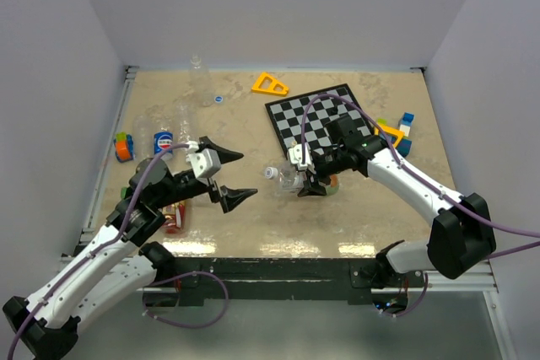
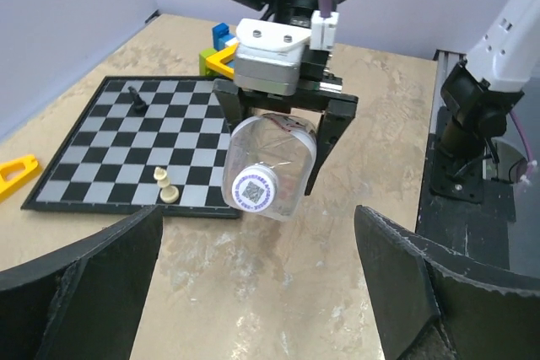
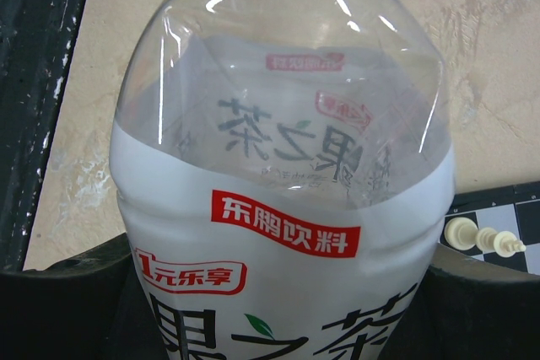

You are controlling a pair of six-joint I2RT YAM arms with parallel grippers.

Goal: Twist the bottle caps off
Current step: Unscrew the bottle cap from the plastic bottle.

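Left wrist view sets the job squarely before us: the right gripper (image 2: 274,158) is clamped across the body of a clear bottle (image 3: 283,149) and holds it on its side low over the table (image 2: 278,280), beside the near edge of the chessboard (image 2: 101,124). The bottle's white cap (image 2: 255,190) sits on the neck, facing the left gripper (image 1: 245,176). That gripper's fingers are spread wide and grasp nothing, a little apart from the cap. To do this step well, we judge that the left fingers should come in straight along the line of the neck and centre on the cap. They should close on its rim alone, not on the shoulder of the bottle. The twist should then run about the neck's own axis while the right grip resists. The thin plastic wall will likely flex, so a squeeze firm enough to stop slipping, yet short of crushing, seems right. As for contents, the held bottle looks empty to us: its clear upper wall shows only the back of the label. On the left side of the table, a cola-label bottle (image 1: 163,142), a red-yellow bottle (image 1: 175,218) and a clear upright bottle (image 1: 198,73) are too small to judge.
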